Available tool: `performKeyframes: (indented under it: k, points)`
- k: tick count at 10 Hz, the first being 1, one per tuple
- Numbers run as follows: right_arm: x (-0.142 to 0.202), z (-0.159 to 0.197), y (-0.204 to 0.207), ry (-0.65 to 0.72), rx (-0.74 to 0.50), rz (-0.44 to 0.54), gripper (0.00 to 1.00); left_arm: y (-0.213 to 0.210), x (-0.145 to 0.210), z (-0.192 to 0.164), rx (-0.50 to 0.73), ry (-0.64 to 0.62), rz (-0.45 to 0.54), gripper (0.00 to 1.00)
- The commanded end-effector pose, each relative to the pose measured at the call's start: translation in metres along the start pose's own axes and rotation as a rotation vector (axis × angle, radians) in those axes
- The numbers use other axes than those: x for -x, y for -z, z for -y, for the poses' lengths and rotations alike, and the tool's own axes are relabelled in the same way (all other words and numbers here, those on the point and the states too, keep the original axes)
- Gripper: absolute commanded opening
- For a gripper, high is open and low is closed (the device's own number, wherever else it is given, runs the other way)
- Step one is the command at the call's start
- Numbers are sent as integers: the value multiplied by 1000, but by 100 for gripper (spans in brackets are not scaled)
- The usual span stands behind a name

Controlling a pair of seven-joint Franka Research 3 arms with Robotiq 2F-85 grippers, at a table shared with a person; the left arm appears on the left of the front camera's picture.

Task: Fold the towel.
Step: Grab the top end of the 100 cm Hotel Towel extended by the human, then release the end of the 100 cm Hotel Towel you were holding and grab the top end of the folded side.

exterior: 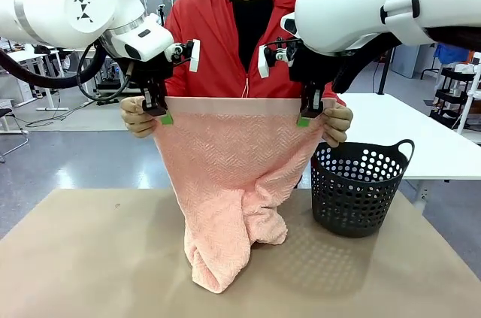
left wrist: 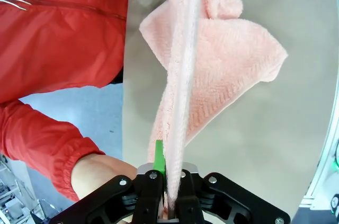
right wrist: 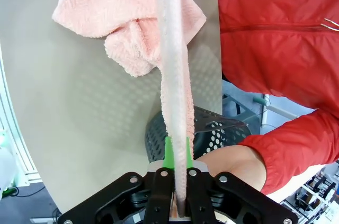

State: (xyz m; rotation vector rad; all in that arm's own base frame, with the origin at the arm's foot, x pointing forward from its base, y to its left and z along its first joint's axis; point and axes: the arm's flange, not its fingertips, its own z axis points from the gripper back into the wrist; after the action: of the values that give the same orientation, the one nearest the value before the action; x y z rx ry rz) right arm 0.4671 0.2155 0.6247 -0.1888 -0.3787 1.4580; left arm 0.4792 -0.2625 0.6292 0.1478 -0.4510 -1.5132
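**Left gripper (exterior: 161, 113) and right gripper (exterior: 307, 116) pinch the towel's top corners**

Both pincers are clamped shut on the salmon-pink towel (exterior: 225, 183), 1 at each end of its plain border band, green pads pressing the cloth. The person's hands (exterior: 137, 116) grip the same 2 corners just outside the fingers. The towel hangs between the arms at the table's (exterior: 83, 258) far side, its lower end bunched on the tabletop, just left of the dark perforated basket (exterior: 359, 190). This looks like the handover grasp, with no fold made yet. Next, the person would need to let go; the arms should then move together, keeping the edge taut, and lay the cloth flat before doubling it over.
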Motion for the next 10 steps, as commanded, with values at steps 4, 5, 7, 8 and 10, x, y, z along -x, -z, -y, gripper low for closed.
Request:
performKeyframes:
  k: [4,5,7,8,10]
  points:
    - [0,-1,-1,-12,6,-11,0,-2,-3,0,-7,-6,-3,0]
    - [0,-1,-1,-12,6,-11,0,-2,-3,0,-7,-6,-3,0]
    - [0,-1,-1,-12,6,-11,0,-2,-3,0,-7,-6,-3,0]
    - [0,-1,-1,-12,6,-11,0,-2,-3,0,-7,-6,-3,0]
    - [0,-1,-1,-12,6,-11,0,-2,-3,0,-7,-6,-3,0]
